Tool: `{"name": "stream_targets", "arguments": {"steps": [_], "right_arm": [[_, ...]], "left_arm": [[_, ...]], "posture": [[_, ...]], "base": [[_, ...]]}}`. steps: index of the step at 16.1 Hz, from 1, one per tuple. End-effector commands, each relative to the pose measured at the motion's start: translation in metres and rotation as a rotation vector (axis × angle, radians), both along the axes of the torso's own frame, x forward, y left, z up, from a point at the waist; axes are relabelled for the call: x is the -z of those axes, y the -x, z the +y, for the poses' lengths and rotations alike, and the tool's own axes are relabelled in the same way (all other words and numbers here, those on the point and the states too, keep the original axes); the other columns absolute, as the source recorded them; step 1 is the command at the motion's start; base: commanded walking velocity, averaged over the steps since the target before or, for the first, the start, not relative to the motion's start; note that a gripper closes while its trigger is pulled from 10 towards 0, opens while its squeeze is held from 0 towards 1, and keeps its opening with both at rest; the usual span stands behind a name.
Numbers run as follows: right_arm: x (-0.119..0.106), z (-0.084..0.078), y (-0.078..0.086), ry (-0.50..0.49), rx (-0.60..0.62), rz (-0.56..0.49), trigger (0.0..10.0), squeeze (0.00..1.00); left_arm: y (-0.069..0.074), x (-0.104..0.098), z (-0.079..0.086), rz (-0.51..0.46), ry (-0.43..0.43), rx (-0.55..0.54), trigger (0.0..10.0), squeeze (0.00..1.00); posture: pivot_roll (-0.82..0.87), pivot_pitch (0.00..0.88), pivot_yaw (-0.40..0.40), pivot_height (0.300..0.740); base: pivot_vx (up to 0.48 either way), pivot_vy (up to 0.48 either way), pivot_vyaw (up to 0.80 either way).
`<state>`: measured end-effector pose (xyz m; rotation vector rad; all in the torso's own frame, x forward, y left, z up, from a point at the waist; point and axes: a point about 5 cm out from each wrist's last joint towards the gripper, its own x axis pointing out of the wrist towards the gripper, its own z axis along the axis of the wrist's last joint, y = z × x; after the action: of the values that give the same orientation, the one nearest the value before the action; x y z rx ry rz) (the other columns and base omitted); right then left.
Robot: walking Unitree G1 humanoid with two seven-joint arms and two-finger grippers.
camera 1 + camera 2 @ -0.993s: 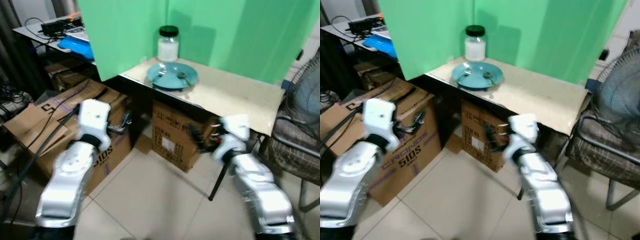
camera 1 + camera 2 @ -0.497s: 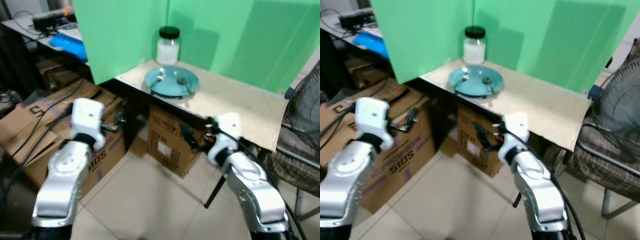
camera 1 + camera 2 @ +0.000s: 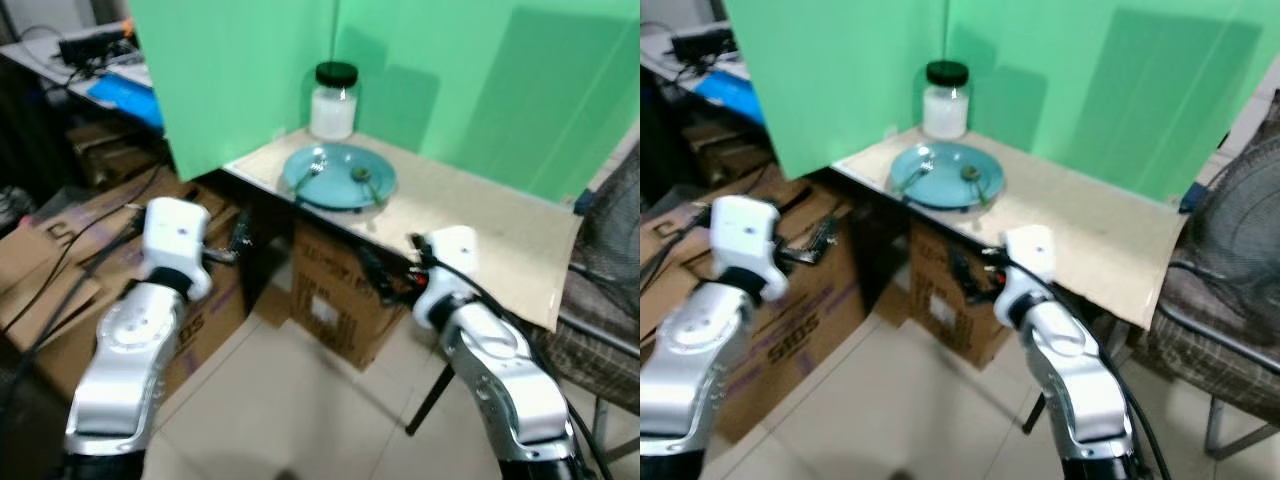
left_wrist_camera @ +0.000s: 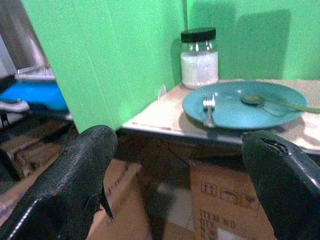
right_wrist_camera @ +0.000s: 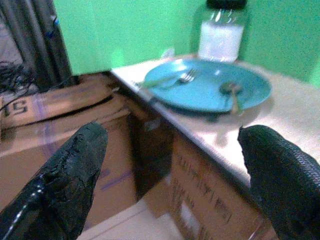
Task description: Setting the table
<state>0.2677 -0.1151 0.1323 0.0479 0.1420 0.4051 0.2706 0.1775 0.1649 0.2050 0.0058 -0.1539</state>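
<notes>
Left wrist view gives me the clearest look at what I'm working toward: a blue plate (image 4: 247, 105) sits near the front edge of the counter (image 3: 470, 215), with a fork (image 4: 208, 107) lying on its near side and a spoon (image 4: 270, 101) resting across the far side. Behind the plate, close against the green backdrop (image 3: 420, 80), stands a glass jar (image 4: 199, 56) with a black lid, filled with something white. The cutlery is piled on the plate rather than laid beside it, so I judge the setting work is not yet begun.

Both arms are held in front of the counter and above its top, well apart from the plate. My left pincer (image 4: 185, 185) has its fingers spread wide with nothing between them, and it faces the counter's corner over the cardboard boxes (image 3: 60, 290) on the floor. My right pincer (image 5: 170, 185) is likewise spread wide and empty, aimed nearly level from in front of the counter edge, above its top. I read this as an approach posture: both are opened ahead of a reach. A chair (image 3: 1215, 300) stands at my right, close to the counter's end, so I would watch that elbow when lifting.
</notes>
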Motion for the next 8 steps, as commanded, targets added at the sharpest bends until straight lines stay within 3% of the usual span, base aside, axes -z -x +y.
{"name": "stream_targets", "arguments": {"steps": [1, 8], "right_arm": [[-0.0017, -0.0111, -0.0017, 0.015, 0.037, -0.013, 10.0, 0.00], [-0.0003, -0.0110, -0.0008, 0.013, 0.037, -0.009, 10.0, 0.00]], "left_arm": [[-0.0007, -0.0007, -0.0083, -0.008, 0.006, 0.027, 10.0, 0.00], [0.0000, 0.0000, -0.0095, -0.007, 0.000, 0.036, 10.0, 0.00]], "posture": [[0.12, 0.000, -0.040, 0.740], [0.11, 0.000, -0.033, 0.740]], "base": [[0.352, 0.000, 0.00], [0.349, 0.000, 0.00]]}}
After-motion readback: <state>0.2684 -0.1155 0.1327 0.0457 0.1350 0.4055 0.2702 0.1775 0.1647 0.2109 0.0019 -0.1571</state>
